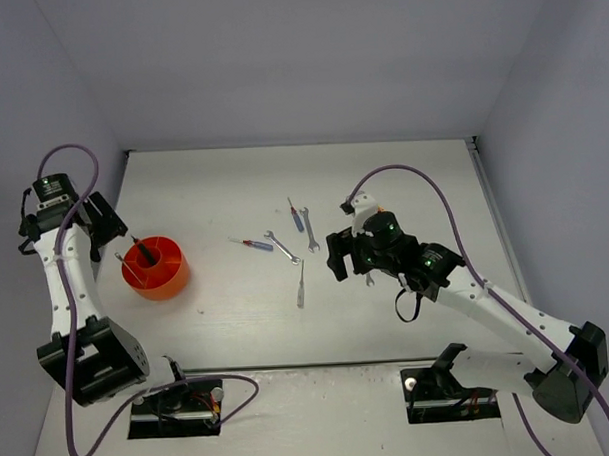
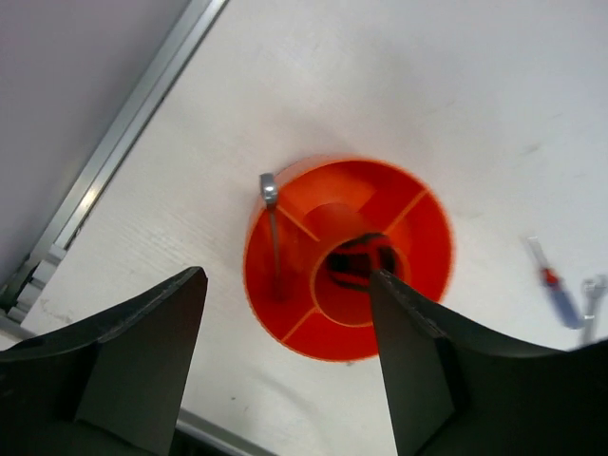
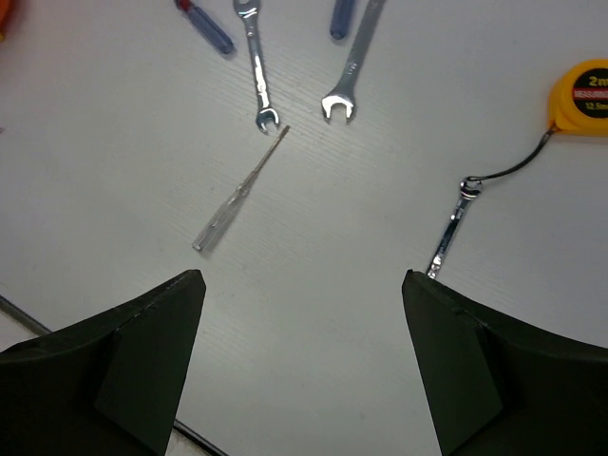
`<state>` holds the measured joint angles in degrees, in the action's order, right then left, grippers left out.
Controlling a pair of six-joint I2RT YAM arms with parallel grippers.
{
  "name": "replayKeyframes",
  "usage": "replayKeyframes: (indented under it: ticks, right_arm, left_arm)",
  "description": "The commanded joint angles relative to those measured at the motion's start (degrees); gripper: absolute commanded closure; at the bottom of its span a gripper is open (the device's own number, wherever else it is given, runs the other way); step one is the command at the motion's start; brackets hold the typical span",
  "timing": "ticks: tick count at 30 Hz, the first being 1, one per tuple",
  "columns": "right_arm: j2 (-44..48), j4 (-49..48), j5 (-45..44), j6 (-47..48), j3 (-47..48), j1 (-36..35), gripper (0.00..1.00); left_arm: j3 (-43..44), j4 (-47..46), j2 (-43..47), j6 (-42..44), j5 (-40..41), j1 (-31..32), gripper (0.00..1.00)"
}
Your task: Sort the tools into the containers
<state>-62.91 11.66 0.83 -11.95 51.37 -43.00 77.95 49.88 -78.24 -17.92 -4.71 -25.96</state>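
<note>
— How do the end effectors stand?
— Both spread apart, empty. Under the left end effector sits the orange tub, with a wrench inside.
— And the right end effector?
— On the white surface a clear screwdriver lies ahead, the yellow tape measure to its right. Pale walls all round.

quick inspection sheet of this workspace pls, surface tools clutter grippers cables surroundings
surface: white table
job's things: orange tub holds a wrench in an outer compartment and a red-and-black tool in the centre; loose wrenches, blue screwdrivers, clear screwdriver and tape measure on the table
clutter: nothing seen
grippers: left gripper open above the tub; right gripper open over the loose tools
cables: purple cable on each arm
surroundings: plain walls
</note>
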Motion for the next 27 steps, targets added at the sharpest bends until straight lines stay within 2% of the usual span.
replayKeyframes:
  ticks: [1, 6, 14, 18, 21, 27]
  right_arm:
    - [-1.36, 0.52, -7.15, -3.89, 1.27, 3.86, 0.19]
    - [-4.32, 1.92, -7.15, -6.77, 1.36, 9.26, 0.21]
    - [-16.69, 1.88, -5.99, -7.07, 2.47, 15.5, 0.28]
    - [-23.29, 1.93, -4.18, -7.54, 5.04, 16.33, 0.4]
    - [-28.64, 1.88, -3.55, -8.74, 6.71, 16.3, 0.51]
    - [-34.83, 1.55, -4.72, -10.06, 8.9, 16.36, 0.56]
  left_arm:
    - [6.92, -0.54, 8.9, -4.48, -5.35, 0.94, 0.34]
    - [7.92, -0.29, 14.2, -7.52, -9.76, 5.6, 0.34]
    - [4.51, -0.04, 17.45, -14.05, -7.13, 29.67, 0.34]
    - [2.17, -0.06, 17.53, -15.52, -5.21, 40.45, 0.34]
    - [0.93, -0.07, 16.53, -16.69, -5.13, 44.16, 0.34]
    - [1.75, -0.23, 14.33, -15.96, -4.88, 47.97, 0.34]
